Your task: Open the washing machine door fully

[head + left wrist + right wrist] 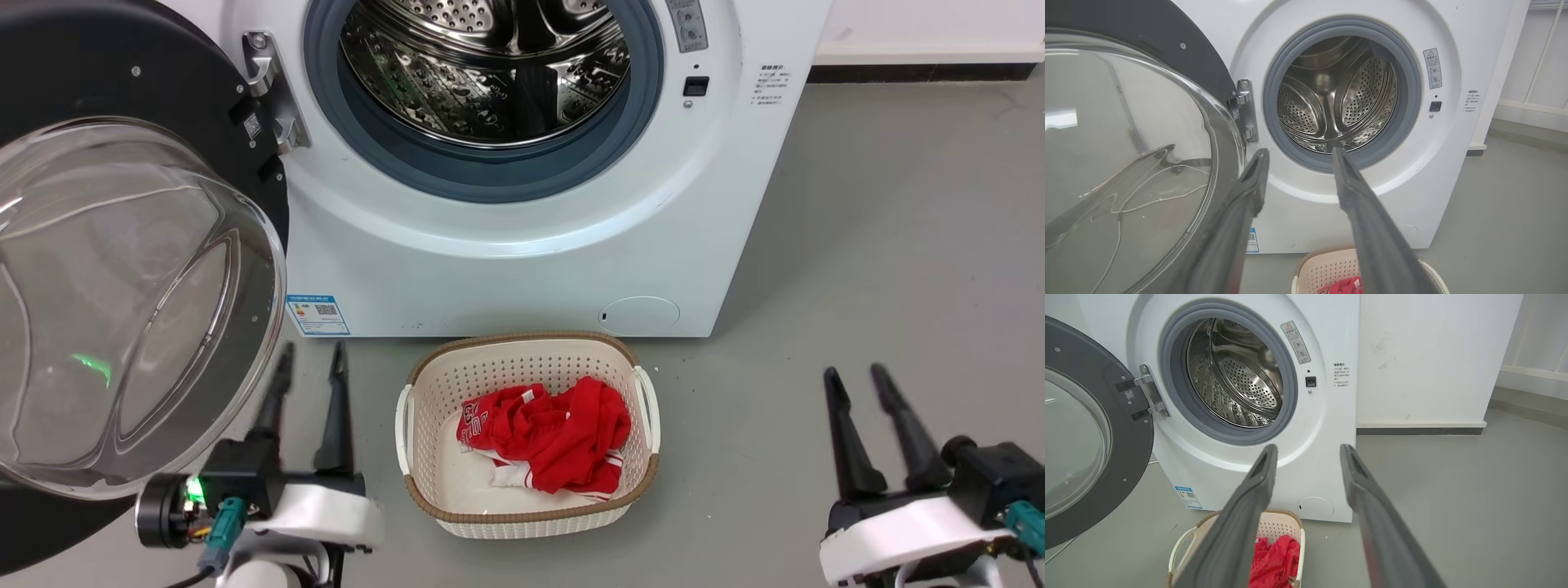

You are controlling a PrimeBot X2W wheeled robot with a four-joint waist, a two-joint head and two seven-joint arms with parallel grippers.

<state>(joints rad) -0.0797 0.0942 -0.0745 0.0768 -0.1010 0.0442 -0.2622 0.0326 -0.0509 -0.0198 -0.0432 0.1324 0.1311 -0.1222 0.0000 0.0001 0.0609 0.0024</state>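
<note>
While beside door [131,286], left tool [312,353] splayed

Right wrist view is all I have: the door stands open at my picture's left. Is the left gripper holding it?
Observer: No. The left gripper is open and holds nothing; it sits close beside the washing machine door, next to its glass bowl.
Operator: The basket is cut off for me. Is it under the door?
Observer: No. The basket stands before the washing machine, to the door's right, apart from it.
</note>
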